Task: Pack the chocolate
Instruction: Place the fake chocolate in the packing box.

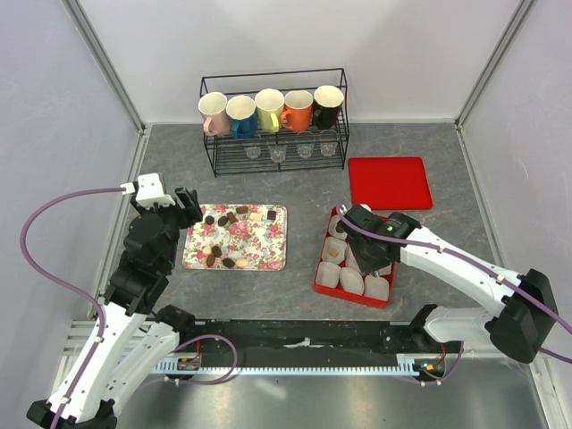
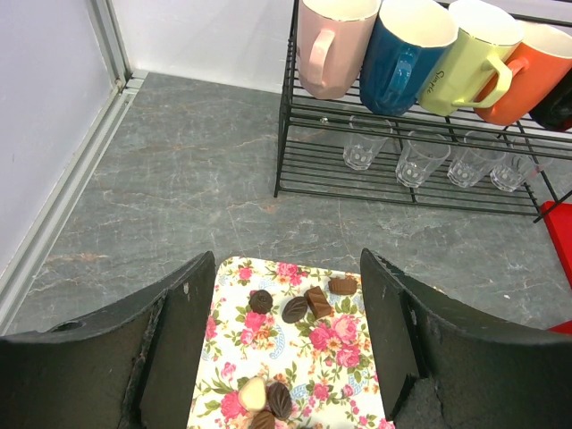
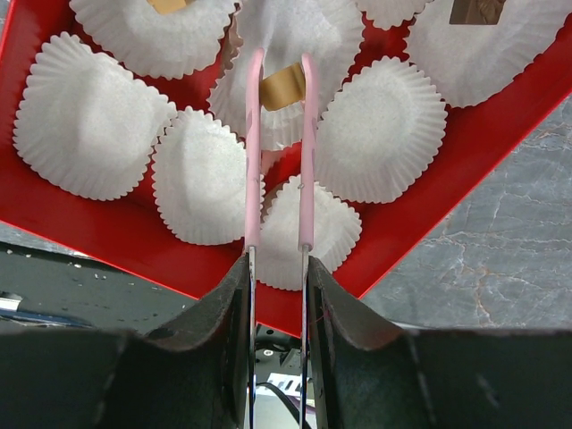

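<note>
at the left, the left fingers (image 2: 183,331) are being held apart above the far left corner of the floral tray (image 1: 280,234), with nothing between them. most of the chocolate (image 1: 222,220) is lying loose on that tray among the printed flowers. the pieces are mostly dark, with a few pale ones. behind the tray, a wire rack (image 1: 273,159) is carrying five mugs (image 1: 269,109) over a row of small glasses.

further right, the red box (image 1: 350,298) is being filled. it is lined with white paper cups (image 1: 350,281); only about three are being shown with a piece inside, and the others are standing empty. the right fingers (image 3: 223,331) are being kept closed on pink tweezers (image 3: 253,152) above the box. a tan chocolate (image 3: 284,87) is sitting between the tweezer tips at one cup, but it cannot be told whether it is being gripped or is already resting in the paper. at the far right, a flat red lid (image 1: 390,182) is lying on the tabletop (image 1: 304,192), apart from the box.

the packing is judged to be at an early stage: the bulk of the tray is waiting to be moved, and the lid is not yet fitted.
</note>
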`<state>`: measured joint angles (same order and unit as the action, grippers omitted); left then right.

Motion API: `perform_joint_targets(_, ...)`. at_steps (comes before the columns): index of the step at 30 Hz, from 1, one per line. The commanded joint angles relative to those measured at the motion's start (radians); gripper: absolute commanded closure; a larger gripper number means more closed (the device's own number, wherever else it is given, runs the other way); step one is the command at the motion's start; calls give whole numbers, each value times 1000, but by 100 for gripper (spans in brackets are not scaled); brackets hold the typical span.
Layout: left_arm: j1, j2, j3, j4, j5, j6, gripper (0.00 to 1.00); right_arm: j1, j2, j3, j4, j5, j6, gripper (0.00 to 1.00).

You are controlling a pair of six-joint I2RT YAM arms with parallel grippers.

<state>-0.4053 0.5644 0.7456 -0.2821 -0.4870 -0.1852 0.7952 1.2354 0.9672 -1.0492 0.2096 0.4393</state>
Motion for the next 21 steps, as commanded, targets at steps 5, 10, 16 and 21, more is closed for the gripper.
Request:
perform_joint_targets(5, 5, 5, -6, 21, 7, -22, 27, -8, 6, 1, 21, -10, -27, 58)
perform_joint_targets(10, 3, 6, -6, 23, 7, -20, 27, -8, -11, 27, 20, -1, -33, 52)
perform_joint_targets(16, 3, 9, -5, 23, 8, -22, 27, -8, -30, 51, 15, 13, -39, 52)
perform_joint_targets(21, 3, 9, -5, 23, 10, -22, 27, -8, -47, 93, 8, 37, -57, 54)
